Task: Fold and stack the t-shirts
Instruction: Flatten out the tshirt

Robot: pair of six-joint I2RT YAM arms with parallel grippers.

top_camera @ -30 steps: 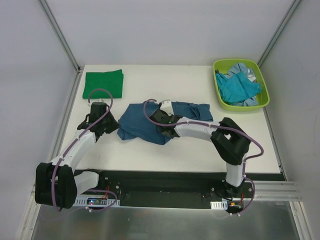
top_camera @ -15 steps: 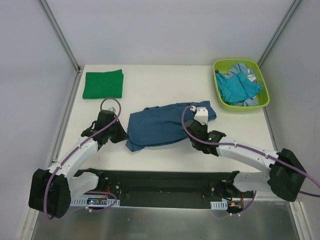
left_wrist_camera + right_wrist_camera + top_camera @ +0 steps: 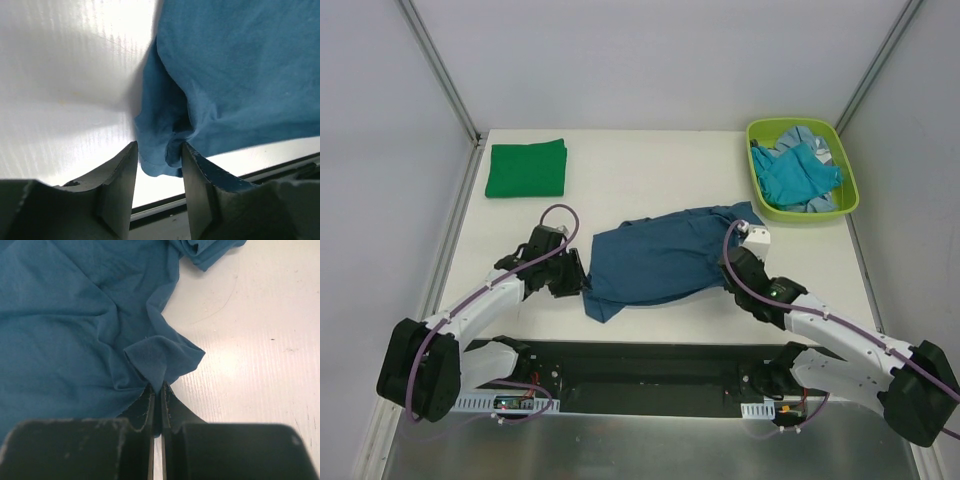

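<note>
Top view. The blue t-shirt [image 3: 660, 260] lay stretched across the middle of the desk [image 3: 650, 180], rumpled and not yet folded. The left pincer [image 3: 582, 283] was at its left end and the right pincer [image 3: 732, 265] at its right end. The green t-shirt [image 3: 527, 168] sat folded at the far left corner, well apart from the blue one. The bin [image 3: 810, 215] stood at the far right corner and held turquoise and pale blue t-shirts [image 3: 798, 175] in a loose heap. I could not count them.

Left wrist view. The two fingers stood either side of a thick bunch of blue hem. The cloth filled the gap and touched both fingers, but this pincer was opening, not clamped on the shirt. The bunch was fat and sat near the tips, but the pincer had no hold on it.

Right wrist view. The fingers were almost together, pinching a small peak of blue cloth. The rest of the shirt spread away up and left over the desk, creased.

Judgement: the step in hand was spreading the shirt flat before folding. To do it well I would draw both ends apart evenly, keep the cloth low over the desk, and set it down with both arms together so that no crease is trapped. Risk: the left bunch may slip out under tension unless I grip it first.
</note>
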